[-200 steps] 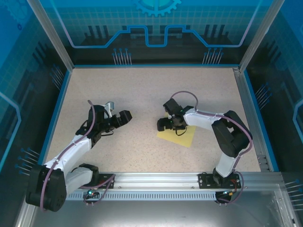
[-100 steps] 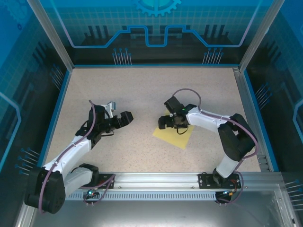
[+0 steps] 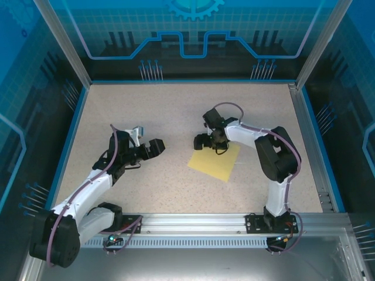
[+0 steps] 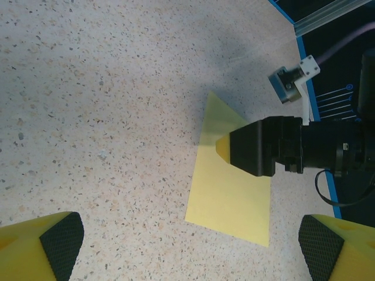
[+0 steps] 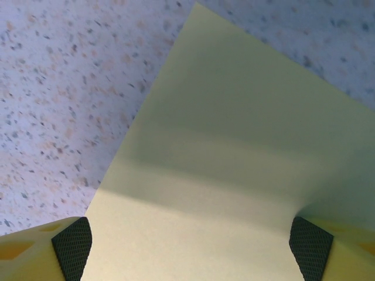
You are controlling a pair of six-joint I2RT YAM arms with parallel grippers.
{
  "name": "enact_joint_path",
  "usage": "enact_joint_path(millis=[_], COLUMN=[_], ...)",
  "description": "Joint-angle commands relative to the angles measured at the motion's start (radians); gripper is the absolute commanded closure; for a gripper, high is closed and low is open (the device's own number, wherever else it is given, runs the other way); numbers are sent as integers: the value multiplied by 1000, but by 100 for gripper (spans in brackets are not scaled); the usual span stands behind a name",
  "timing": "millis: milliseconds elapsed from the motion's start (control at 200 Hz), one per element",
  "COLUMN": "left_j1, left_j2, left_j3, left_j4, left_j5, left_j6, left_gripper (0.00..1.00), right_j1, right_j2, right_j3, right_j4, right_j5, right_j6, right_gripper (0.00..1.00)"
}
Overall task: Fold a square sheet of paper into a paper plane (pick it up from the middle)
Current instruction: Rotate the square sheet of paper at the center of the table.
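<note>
The square sheet of paper (image 3: 218,166) lies flat and unfolded on the speckled table, right of centre, pale yellow with no marks. My right gripper (image 3: 205,141) is low over its far-left edge, open. In the right wrist view the sheet (image 5: 234,146) spans the space between the wide-apart pads (image 5: 71,246), and the right pad touches it. My left gripper (image 3: 153,147) hovers open to the left, apart from the sheet. Its wrist view shows the sheet (image 4: 231,196) with the right gripper (image 4: 225,147) on its far part. A paper plane is out of view.
The speckled table (image 3: 176,111) is bounded by blue edging and dark side walls. An aluminium rail (image 3: 193,221) carrying both arm bases runs along the near edge. A small grey-and-white bracket (image 4: 291,83) sits by the blue border in the left wrist view.
The right gripper has moved away from the arm bases, toward the sheet's far edge. The sheet has slid slightly left and away and turned a little. The left arm has barely moved.
</note>
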Motion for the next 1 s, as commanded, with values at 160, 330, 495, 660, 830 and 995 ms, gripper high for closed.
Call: enact_joint_path(millis=[160, 330, 495, 660, 830, 995], left_j1=[-7, -7, -6, -7, -7, -7], left_j2=[-72, -120, -94, -72, -91, -96], left_j3=[-26, -55, -50, -49, -59, -64], left_j4=[-51, -38, -2, 2, -19, -15], left_j5=[-26, -58, -53, -45, -56, -60], left_j6=[22, 29, 22, 15, 29, 34], left_gripper=[1, 2, 2, 1, 2, 1], right_j1=[69, 154, 205, 215, 180, 114], right_j2=[136, 147, 86, -32, -96, -138], right_j3=[73, 107, 107, 73, 11, -143], right_j4=[-18, -60, -102, -103, -124, -40], right_j5=[-116, -142, -79, -7, 111, 50], right_j6=[-99, -233, -283, -221, -130, -53], right_gripper=[10, 12, 12, 11, 11, 11])
